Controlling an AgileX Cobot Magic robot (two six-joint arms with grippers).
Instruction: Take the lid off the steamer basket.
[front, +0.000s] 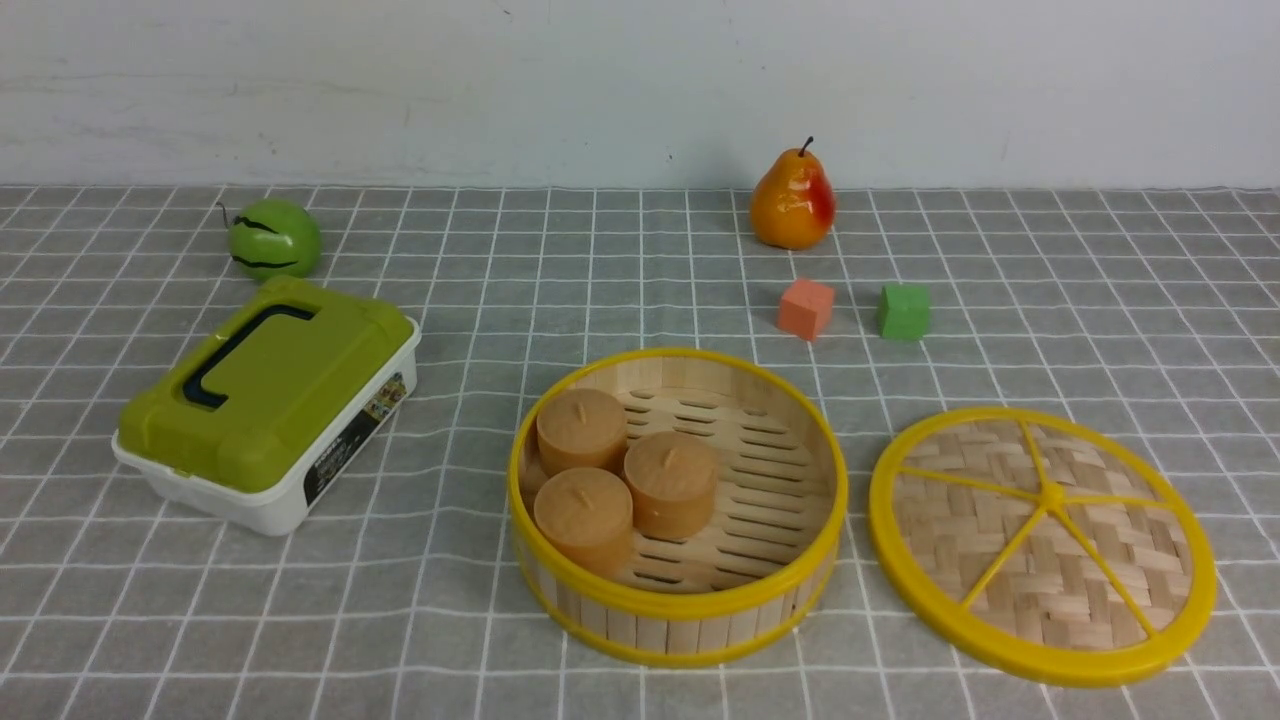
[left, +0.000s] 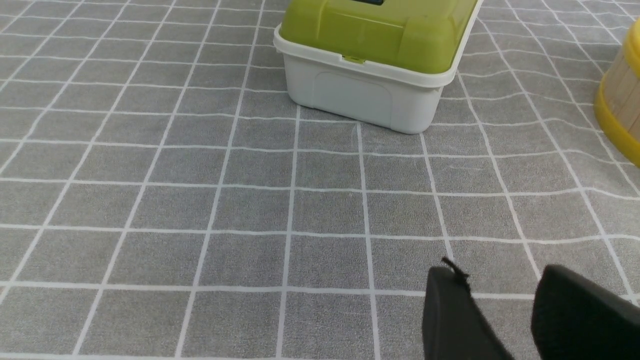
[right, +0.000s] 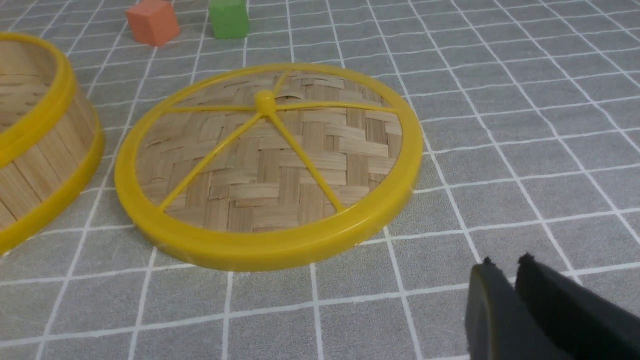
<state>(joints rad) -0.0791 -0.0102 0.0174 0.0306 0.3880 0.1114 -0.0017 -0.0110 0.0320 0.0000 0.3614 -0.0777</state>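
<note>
The steamer basket stood open in the middle of the cloth w/ three brown cakes inside, and the lid lay flat just beside it on the robot's right, not touching, so the task looked already done. The right gripper, fingers nearly closed and holding nothing, was the nearer one, w/ free cloth around the lid rim. The left gripper, a bit apart and empty, was near the white box.

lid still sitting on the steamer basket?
No, the lid lies flat on the cloth to the right of the open steamer basket, apart from it.
</note>
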